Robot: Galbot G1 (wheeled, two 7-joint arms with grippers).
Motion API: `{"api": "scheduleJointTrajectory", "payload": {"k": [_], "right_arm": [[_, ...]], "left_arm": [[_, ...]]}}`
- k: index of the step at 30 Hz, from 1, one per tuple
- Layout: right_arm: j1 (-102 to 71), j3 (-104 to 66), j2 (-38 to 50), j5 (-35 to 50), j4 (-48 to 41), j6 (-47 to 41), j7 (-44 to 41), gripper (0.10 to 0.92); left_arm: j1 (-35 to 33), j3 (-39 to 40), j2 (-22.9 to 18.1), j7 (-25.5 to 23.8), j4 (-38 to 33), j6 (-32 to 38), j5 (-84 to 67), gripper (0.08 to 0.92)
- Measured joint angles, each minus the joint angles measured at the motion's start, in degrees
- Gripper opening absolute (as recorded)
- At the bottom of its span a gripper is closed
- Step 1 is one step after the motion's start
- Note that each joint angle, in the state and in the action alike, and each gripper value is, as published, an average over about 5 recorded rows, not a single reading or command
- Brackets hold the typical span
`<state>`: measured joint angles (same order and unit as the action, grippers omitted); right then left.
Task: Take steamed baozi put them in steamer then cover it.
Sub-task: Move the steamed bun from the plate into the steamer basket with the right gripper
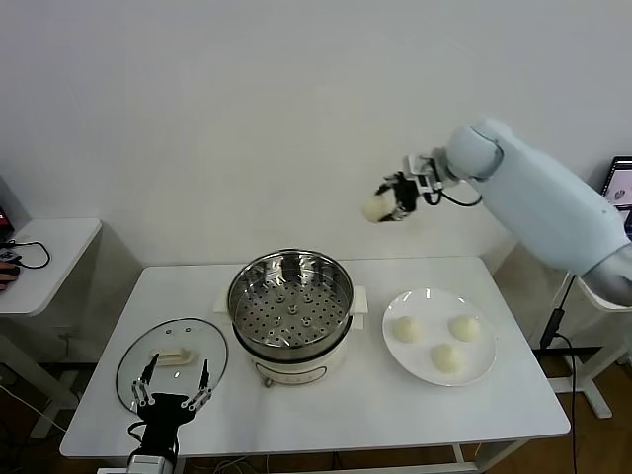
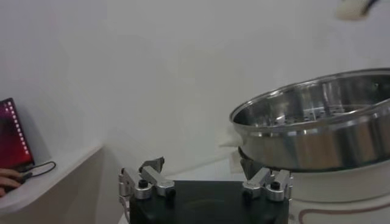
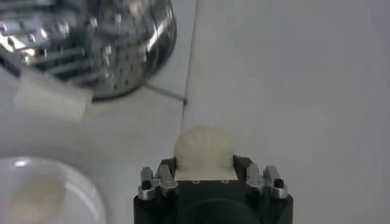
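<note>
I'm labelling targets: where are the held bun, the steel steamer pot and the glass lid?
Cream-white round bun [image 1: 376, 207], head view, its visible side.
Shiny steel steamer pot [image 1: 240, 292], head view, left rim.
Clear glass lid [image 1: 174, 357], head view, cream handle.

Even, bright, diffuse light fills the head view; shadows under the steamer [image 1: 290, 314] and white plate [image 1: 434, 296] on the table [image 1: 326, 405] are faint. Bright glints streak the steamer's steel wall. In the right wrist view the steamer [image 3: 91, 42] and plate [image 3: 79, 189] are badly blurred; the held bun [image 3: 203, 149] seems slightly soft too. The left wrist view looks hazy.
</note>
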<state>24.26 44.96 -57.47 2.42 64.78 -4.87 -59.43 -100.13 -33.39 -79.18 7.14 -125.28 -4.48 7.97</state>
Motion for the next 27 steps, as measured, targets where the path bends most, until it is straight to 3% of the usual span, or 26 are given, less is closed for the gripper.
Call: {"api": "scheduleJointTrajectory", "payload": {"k": [11,27], "right_arm": [[5.92,14.95,-6.39,2.01,3.48,7.1,1.97,0.592],[2.07,21.89,-17.01,-10.94,-3.68,22.34,8.01,0.588]], "left_arm": [[1.21,-0.8,0.14,-0.14,0.09,-0.63,-1.03,0.823],[1.87,-2.07,-0.26,-0.17,-0.92,-0.99,-2.37,0.823]]}}
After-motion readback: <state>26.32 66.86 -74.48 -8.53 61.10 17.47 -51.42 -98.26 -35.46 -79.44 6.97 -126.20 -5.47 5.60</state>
